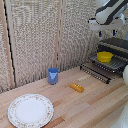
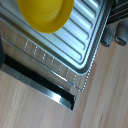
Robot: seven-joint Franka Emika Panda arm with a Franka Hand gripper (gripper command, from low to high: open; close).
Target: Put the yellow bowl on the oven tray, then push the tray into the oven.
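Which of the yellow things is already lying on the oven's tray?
The yellow dish, a round bowl, sits on the baking sheet. The flat orange-yellow oblong piece lies on the wooden table.

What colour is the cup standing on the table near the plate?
Blue. The cup shows best in the exterior view, standing upright on the wooden table.

I see a light wooden table (image 1: 95, 102) carrying a white patterned plate (image 1: 30, 110) near its front, a blue cup (image 1: 53, 75) further back, a flat orange-yellow piece (image 1: 76, 88) beside it, and the oven (image 1: 116, 49) at the exterior view's right
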